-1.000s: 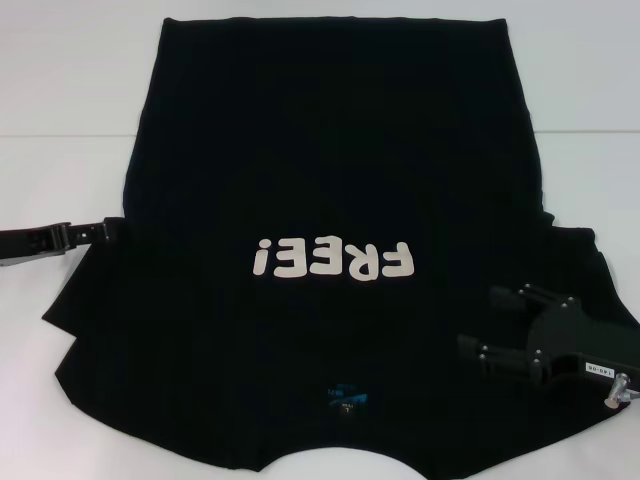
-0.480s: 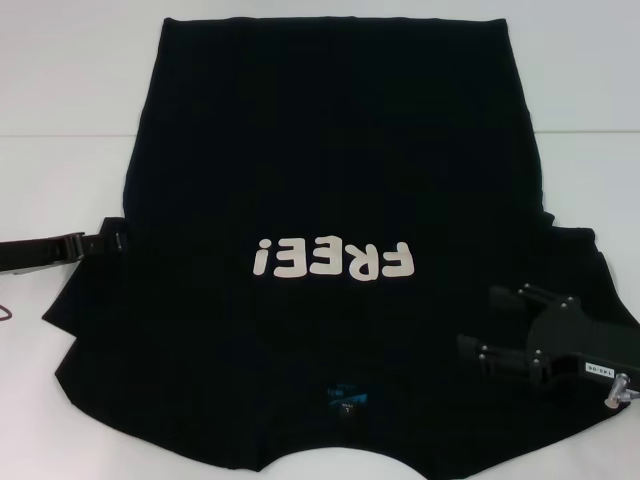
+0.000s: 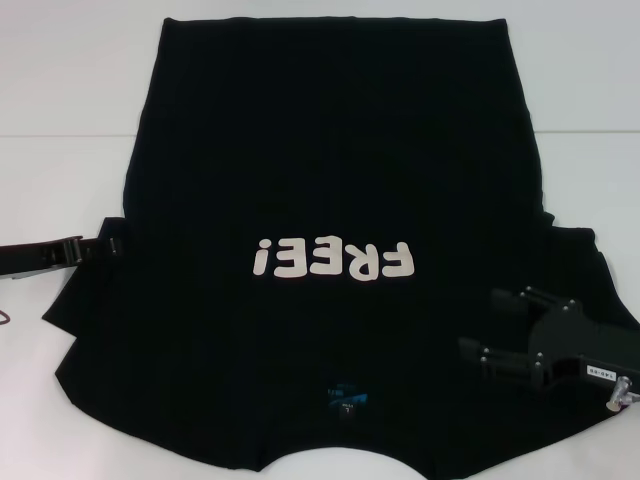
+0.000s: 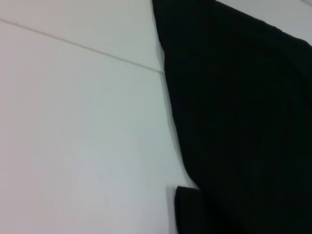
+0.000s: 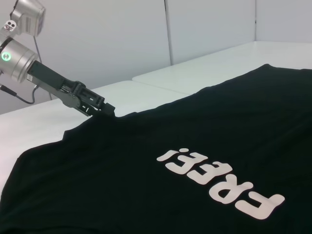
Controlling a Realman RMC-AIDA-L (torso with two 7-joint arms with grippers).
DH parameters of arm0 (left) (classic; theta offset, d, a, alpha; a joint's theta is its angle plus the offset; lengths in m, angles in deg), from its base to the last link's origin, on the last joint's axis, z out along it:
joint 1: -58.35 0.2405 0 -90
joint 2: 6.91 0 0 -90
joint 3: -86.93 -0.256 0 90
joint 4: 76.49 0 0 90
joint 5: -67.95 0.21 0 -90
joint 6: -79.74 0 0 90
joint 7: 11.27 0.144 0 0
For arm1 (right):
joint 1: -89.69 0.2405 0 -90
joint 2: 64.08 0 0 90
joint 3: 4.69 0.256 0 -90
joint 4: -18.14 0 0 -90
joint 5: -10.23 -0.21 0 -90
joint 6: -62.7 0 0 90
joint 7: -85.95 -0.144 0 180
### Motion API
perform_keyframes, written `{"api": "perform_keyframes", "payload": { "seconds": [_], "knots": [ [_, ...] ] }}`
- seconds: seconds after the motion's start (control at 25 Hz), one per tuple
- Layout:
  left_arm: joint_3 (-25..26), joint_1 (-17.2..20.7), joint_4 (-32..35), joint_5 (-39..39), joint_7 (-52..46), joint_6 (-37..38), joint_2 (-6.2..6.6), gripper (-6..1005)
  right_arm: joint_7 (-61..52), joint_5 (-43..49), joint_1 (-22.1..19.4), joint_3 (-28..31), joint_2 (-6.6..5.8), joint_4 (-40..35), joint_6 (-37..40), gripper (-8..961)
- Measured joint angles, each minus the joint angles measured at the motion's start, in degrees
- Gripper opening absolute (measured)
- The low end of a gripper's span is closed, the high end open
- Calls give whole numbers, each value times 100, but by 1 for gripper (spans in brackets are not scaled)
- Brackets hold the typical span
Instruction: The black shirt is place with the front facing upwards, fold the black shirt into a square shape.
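Note:
The black shirt lies spread flat on the white table, front up. Its white "FREE!" lettering reads upside down, and the small blue neck label sits near the front edge. My left gripper reaches in low from the left and meets the shirt's left edge where the sleeve starts. It shows there too in the right wrist view as the left gripper. My right gripper hangs open over the shirt's right shoulder and sleeve area, holding nothing. The left wrist view shows only the shirt's edge on the table.
A seam line runs across the white table behind the left arm. Bare table top lies on both sides of the shirt. Pale wall panels stand beyond the table.
My left gripper has barely moved at the shirt's left side. The right gripper has not moved. The shirt lies as before.

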Motion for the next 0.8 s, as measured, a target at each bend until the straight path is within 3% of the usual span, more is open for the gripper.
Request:
{"api": "perform_keyframes", "payload": {
  "seconds": [0.08,0.56,0.8],
  "knots": [
    [-2,4,-2,2,13,-14,-1,877,0,0,-9,0,0,0,0,913],
    [-21,23,43,19,36,-34,-35,471,0,0,-16,0,9,0,1,913],
    [-24,24,30,42,24,-32,-36,81,0,0,-16,0,9,0,12,912]
  ]
}}
